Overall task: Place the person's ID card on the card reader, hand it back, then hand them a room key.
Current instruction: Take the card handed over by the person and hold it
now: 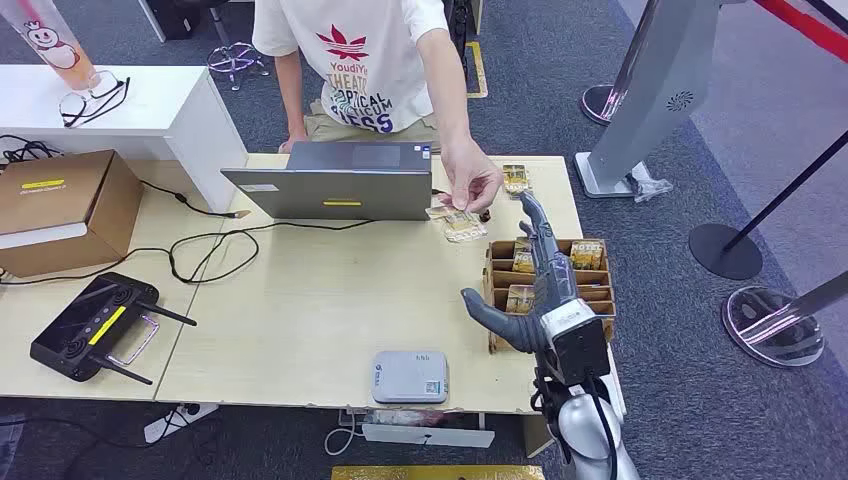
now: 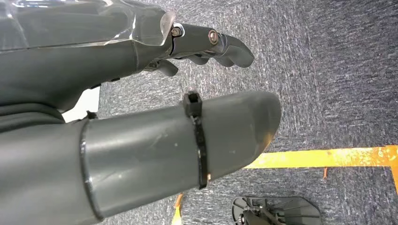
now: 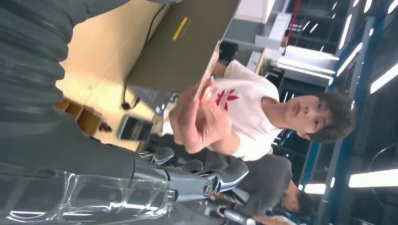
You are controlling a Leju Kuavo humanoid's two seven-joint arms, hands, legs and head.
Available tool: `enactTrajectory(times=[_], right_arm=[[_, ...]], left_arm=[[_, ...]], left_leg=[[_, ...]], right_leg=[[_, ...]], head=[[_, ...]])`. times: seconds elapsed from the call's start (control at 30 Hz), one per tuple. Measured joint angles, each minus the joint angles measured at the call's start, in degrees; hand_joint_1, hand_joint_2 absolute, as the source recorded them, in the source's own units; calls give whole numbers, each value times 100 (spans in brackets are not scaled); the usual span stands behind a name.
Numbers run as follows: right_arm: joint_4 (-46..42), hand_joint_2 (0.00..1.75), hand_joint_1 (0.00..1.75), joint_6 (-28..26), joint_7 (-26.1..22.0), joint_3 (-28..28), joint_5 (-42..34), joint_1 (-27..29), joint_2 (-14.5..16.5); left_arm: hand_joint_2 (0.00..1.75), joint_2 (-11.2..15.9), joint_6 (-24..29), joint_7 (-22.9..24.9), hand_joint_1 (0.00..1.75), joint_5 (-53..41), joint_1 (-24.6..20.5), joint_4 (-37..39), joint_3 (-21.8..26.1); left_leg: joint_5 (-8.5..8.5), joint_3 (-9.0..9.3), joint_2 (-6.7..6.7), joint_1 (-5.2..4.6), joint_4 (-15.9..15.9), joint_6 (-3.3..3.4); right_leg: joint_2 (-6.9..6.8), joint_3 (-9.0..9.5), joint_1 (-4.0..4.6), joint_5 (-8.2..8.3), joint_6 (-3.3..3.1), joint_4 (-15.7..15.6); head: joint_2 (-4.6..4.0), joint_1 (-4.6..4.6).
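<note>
Reaching forward, right hand (image 1: 525, 275) fingers spread, toward person's hand (image 1: 470, 187)

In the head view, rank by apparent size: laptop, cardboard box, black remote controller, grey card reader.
1. Laptop
2. Cardboard box, close to the laptop in apparent size, so that order is unsure
3. Black remote controller
4. Grey card reader, smallest

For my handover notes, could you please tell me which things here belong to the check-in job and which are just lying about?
For the job: card in the person's hand; card reader; wooden tray of key cards; right hand, open.

Lying about: laptop; cardboard box; black controller; glasses.
</note>
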Motion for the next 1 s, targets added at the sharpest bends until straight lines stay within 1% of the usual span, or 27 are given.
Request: enactTrajectory(times=[0.1,0.2,0.33,0.47,0.6,0.7,1.0], right_arm=[[3,175,0,-299,-50,46,463,-70,-16],[43,175,0,-829,-126,154,1178,-217,-74],[249,175,0,-1716,-205,340,2214,-462,-181],[558,175,0,-2348,-159,549,2908,-732,-278],[877,175,0,-2872,-102,736,3292,-989,-384],[1112,175,0,-3129,-97,862,3431,-1148,-456],[1588,175,0,-3448,-114,1046,3413,-1421,-609]], left_arm=[[0,-1,0,3,0,-13,0,0,0],[0,-4,-1,4,0,-46,0,0,0],[0,-8,-4,25,0,-95,-7,0,0],[0,-9,-11,61,0,-130,-30,0,0],[0,-9,-17,72,0,-155,-45,0,0],[0,-9,-17,74,0,-155,-54,0,0],[0,-10,-30,56,0,-166,-62,0,0]], left_leg=[[0,0,0,0,0,0],[0,1,0,0,0,0],[0,1,1,0,0,0],[1,2,1,0,0,0],[1,2,1,0,0,0],[1,1,0,0,0,0],[1,1,0,0,0,0]], right_leg=[[0,0,0,0,0,0],[0,0,0,0,0,0],[2,0,0,1,-1,0],[1,0,0,1,-1,0],[2,0,0,2,-2,0],[1,0,0,2,-3,0],[0,0,0,2,-3,0]], head=[[0,0],[0,0],[0,0],[0,0],[0,-1],[0,0],[0,0]])
